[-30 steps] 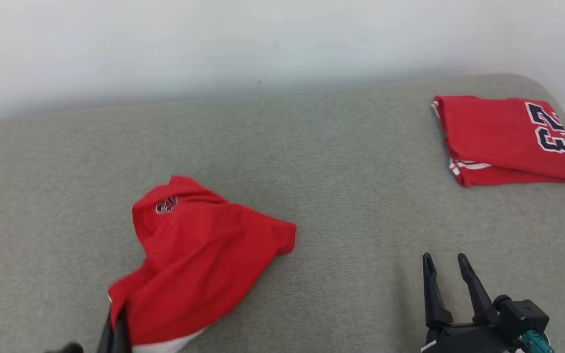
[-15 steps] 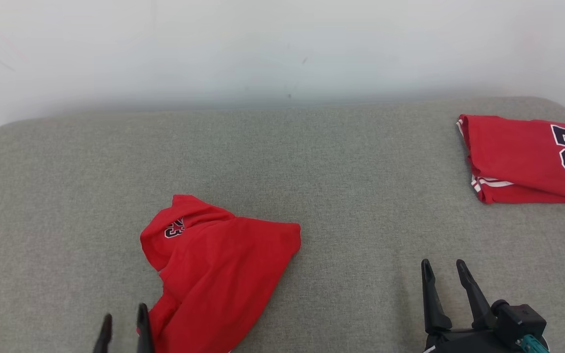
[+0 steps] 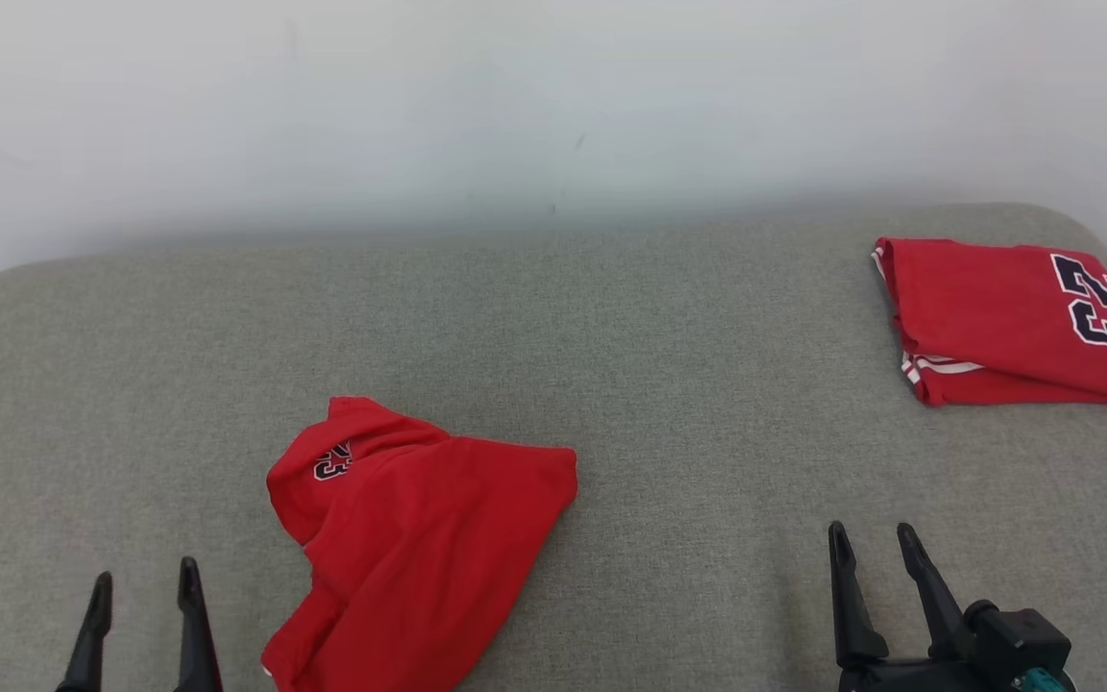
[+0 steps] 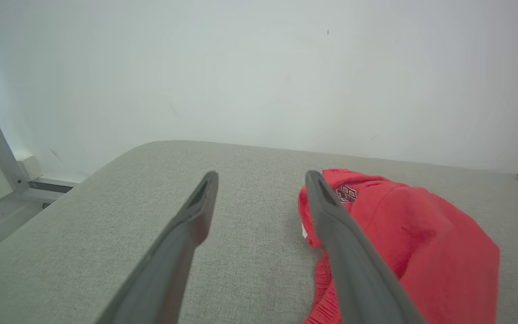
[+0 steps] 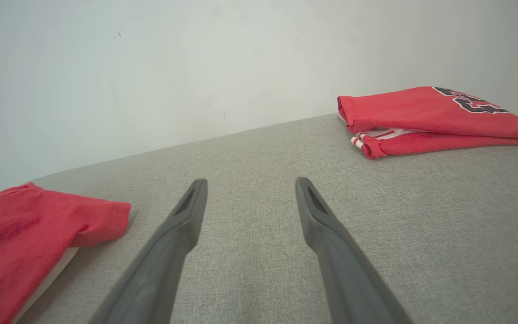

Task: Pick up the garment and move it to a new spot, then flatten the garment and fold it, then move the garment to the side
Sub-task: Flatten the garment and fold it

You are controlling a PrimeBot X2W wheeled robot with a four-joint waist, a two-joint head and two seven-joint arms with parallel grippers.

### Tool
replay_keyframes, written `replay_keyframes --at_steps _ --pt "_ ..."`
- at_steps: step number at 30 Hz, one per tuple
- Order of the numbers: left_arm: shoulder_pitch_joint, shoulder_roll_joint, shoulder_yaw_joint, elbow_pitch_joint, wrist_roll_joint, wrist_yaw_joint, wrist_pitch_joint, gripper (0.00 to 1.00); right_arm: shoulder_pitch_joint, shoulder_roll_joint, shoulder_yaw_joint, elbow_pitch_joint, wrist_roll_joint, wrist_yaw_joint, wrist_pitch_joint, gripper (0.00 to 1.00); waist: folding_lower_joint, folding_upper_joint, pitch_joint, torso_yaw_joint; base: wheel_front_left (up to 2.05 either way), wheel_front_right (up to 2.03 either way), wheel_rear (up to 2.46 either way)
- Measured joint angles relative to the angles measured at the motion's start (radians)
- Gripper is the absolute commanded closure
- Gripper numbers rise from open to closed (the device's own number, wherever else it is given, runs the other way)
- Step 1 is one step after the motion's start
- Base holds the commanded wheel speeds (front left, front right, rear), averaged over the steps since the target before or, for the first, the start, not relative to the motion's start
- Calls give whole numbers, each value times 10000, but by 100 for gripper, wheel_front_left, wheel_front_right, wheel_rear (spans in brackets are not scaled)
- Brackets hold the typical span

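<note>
garment (image 3: pixel 419 538) released; left tool (image 3: pixel 146 571) now apart.

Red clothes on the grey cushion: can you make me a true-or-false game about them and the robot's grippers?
1. The crumpled garment lies on the grey surface. True.
2. The left gripper is holding the crumpled garment. False: it is open and empty, beside the garment.
3. The folded garment lies at the far right. True.
4. The right gripper is shut. False: it is open and empty.
5. The two garments touch. False: bare grey surface lies between them.
</note>
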Motion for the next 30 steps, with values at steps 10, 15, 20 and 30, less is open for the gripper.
replay_keyframes --at_steps 10,15,20,30 --pt "69 -138 192 73 378 -309 0 0 -35 4 476 320 -69 0 -2 0 -1 0 -67 223 0 0 0" --pt "35 -268 119 161 483 -426 0 0 -798 -90 972 869 -240 0 0 0 0 0 -52 542 0 0 0" --pt "-160 -351 -6 190 573 -518 2 0 -1905 -293 1442 1638 -267 0 -2 0 0 0 -17 999 0 0 0" --pt "-616 -500 -460 500 627 -681 0 0 -4017 -621 2008 4686 35 0 -2 0 1 0 184 2158 0 0 0"
